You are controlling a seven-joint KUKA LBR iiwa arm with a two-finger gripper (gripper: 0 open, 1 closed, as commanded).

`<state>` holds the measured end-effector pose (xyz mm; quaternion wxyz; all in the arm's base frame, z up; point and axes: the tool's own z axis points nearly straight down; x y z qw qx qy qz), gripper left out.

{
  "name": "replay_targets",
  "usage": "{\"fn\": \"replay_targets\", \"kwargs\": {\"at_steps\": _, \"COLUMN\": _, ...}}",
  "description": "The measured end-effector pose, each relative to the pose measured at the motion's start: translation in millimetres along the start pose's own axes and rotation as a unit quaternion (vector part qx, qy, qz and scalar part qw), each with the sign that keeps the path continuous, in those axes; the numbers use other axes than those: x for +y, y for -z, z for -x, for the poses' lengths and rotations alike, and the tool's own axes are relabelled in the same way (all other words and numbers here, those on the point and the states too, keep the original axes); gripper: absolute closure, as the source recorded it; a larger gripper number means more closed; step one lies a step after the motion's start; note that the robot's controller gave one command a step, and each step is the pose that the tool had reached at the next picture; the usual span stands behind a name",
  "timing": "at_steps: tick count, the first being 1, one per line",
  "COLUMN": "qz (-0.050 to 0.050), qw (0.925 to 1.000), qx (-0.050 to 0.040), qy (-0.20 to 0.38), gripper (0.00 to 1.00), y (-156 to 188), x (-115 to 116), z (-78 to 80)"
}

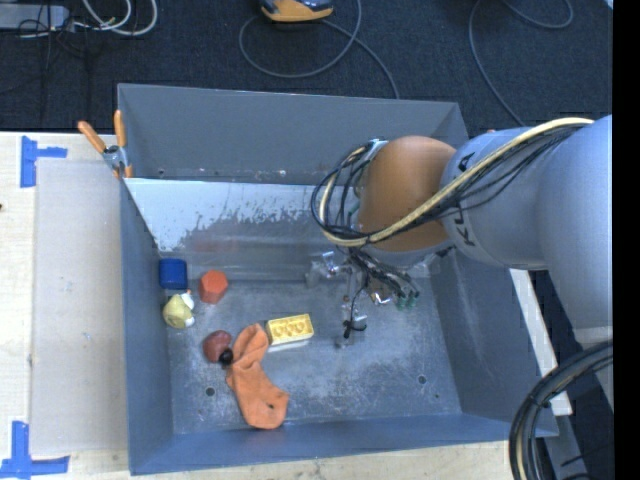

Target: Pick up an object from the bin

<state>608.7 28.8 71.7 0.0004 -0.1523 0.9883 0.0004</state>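
Observation:
My gripper (pixel 349 326) hangs low over the middle of the bin floor, under the arm's orange cover. A yellow rectangular block (pixel 289 330) lies just to its left, a short gap away and not touched. Further left, an orange cloth (pixel 256 380) sprawls toward the bin's front, its upper end beside the block. Nothing shows in the gripper.
Along the bin's left side lie a blue cube (pixel 173 273), an orange-red piece (pixel 213 286), a pale yellow lump (pixel 179 311) and a dark red ball (pixel 216 346) with a small black thing (pixel 227 357) beside it. The arm and its cables cover the bin's right rear.

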Motion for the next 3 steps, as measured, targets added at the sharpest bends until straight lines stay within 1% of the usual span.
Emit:
{"fn": "replay_targets", "kwargs": {"at_steps": 1, "qz": 0.000, "qw": 0.9994, "qx": 0.0004, "qy": 0.034, "gripper": 0.00, "y": -1, "x": 54, "z": 8.2}}
{"fn": "replay_targets", "kwargs": {"at_steps": 2, "qz": 0.002, "qw": 0.9967, "qx": -0.0004, "qy": 0.081, "gripper": 0.00, "y": -1, "x": 77, "z": 8.6}}
{"fn": "replay_targets", "kwargs": {"at_steps": 3, "qz": 0.001, "qw": 1.0000, "qx": 0.0011, "qy": -0.008, "gripper": 1.00, "y": -2, "x": 84, "z": -18.1}}
